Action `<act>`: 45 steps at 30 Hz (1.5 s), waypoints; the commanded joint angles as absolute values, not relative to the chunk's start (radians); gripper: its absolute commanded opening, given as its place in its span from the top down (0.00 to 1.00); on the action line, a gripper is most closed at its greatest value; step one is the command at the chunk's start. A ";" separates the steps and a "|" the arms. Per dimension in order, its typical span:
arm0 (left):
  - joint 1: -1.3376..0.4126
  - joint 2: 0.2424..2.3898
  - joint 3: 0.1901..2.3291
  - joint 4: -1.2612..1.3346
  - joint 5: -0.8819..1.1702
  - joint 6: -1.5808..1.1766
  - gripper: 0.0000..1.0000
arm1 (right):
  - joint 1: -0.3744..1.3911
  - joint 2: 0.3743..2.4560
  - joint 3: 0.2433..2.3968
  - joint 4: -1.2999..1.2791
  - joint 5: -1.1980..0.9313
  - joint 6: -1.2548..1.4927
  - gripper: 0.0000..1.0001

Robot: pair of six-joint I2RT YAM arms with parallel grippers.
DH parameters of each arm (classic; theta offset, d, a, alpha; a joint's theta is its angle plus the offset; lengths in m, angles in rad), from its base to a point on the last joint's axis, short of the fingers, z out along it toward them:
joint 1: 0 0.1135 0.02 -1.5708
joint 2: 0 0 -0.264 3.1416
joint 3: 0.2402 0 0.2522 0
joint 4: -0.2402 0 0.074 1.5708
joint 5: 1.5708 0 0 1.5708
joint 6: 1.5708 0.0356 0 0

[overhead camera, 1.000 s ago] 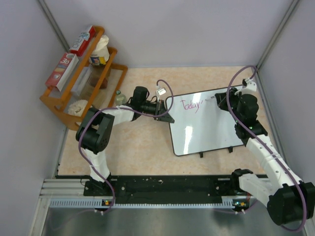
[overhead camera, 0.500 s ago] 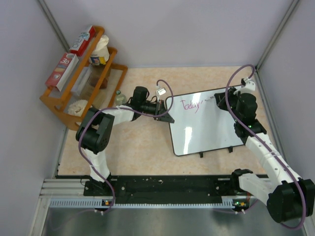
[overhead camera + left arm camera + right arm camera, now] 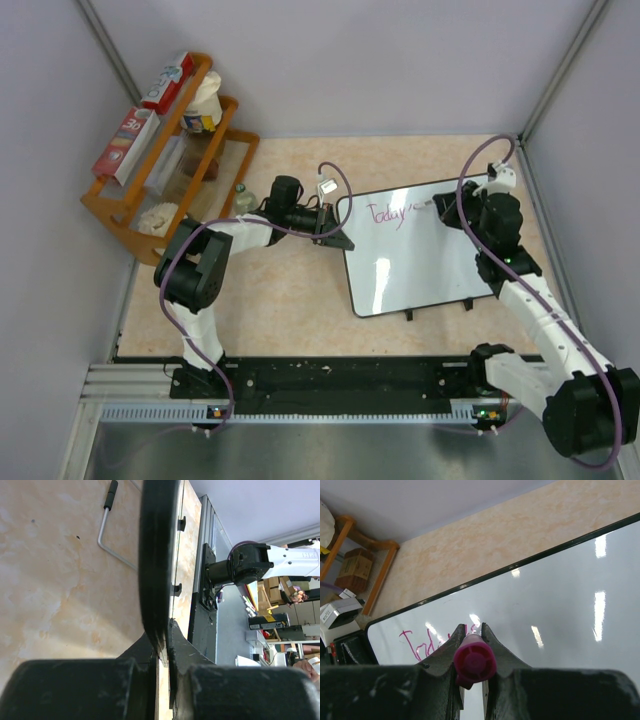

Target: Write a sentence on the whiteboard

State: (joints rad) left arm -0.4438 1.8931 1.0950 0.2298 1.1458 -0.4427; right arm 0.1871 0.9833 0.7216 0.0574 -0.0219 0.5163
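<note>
The whiteboard [image 3: 420, 250] lies flat on the worktop [image 3: 290, 300], to the right of the middle, turned a little so that its right end sits farther back. The left arm [image 3: 210, 265] reaches across to the board's left edge. Its jaws are closed on the black frame there. In the left wrist view the whiteboard [image 3: 156, 555] is seen edge-on, running straight down into the narrow slot between the two dark fingers [image 3: 75, 690], which press on it from either side. The right arm [image 3: 540, 310] bends over the far right part of the board, with its jaws just below the top edge and just right of the writing. These jaws are clamped on a magenta marker [image 3: 474, 662], whose round back end shows between the fingers [image 3: 445, 655] in the right wrist view. Its tip is hidden behind them, so I cannot tell whether it touches the board. Of the sentence [image 3: 388, 213], only "Today" with an apostrophe and the start of another letter shows, in pink near the board's upper left. The same writing [image 3: 427, 645] appears just left of the right jaws in their own camera. A wooden rack [image 3: 110, 210] holding boxes stands at the rear left, well apart from the board.
</note>
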 commanded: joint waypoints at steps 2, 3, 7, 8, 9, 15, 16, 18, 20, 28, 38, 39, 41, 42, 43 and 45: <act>-0.465 1.896 1.063 0.158 1.163 -0.337 1.00 | 0.178 0.946 0.695 0.043 -0.005 0.492 1.00; -0.465 1.896 1.063 0.156 1.163 -0.337 1.00 | 0.178 0.942 0.693 0.041 0.018 0.492 1.00; -0.463 1.896 1.063 0.156 1.163 -0.337 1.00 | 0.178 0.936 0.692 0.034 0.035 0.494 1.00; -0.465 1.896 1.062 0.156 1.161 -0.337 1.00 | 0.179 0.936 0.692 0.032 0.035 0.494 1.00; -0.465 1.894 1.063 0.155 1.160 -0.336 1.00 | 0.178 0.936 0.692 0.029 0.035 0.494 1.00; -0.465 1.896 1.062 0.156 1.161 -0.336 1.00 | 0.178 0.922 0.681 0.021 0.022 0.486 1.00; -0.463 1.896 1.063 0.155 1.161 -0.336 1.00 | 0.178 0.919 0.678 0.021 0.014 0.483 1.00; -0.465 1.898 1.063 0.155 1.160 -0.336 1.00 | 0.178 0.913 0.670 0.021 0.008 0.483 1.00; -0.465 1.898 1.065 0.155 1.161 -0.336 1.00 | 0.178 0.910 0.663 0.026 0.005 0.480 1.00; -0.463 1.893 1.063 0.150 1.160 -0.333 1.00 | 0.178 0.928 0.646 0.083 -0.066 0.528 1.00; -0.465 1.890 1.065 0.141 1.158 -0.325 1.00 | 0.178 0.864 0.653 0.101 -0.043 0.583 1.00; -0.463 1.890 1.063 0.141 1.160 -0.324 1.00 | 0.176 0.850 0.653 0.098 -0.041 0.584 1.00; -0.465 1.888 1.063 0.140 1.158 -0.322 1.00 | 0.175 0.818 0.657 0.092 -0.040 0.584 1.00; -0.465 1.888 1.063 0.140 1.158 -0.322 1.00 | 0.172 0.809 0.660 0.089 -0.046 0.586 1.00; -0.465 1.887 1.063 0.137 1.157 -0.322 1.00 | 0.164 0.804 0.666 0.078 -0.051 0.589 1.00; -0.465 1.887 1.063 0.138 1.157 -0.322 1.00 | 0.153 0.802 0.675 0.069 -0.070 0.586 1.00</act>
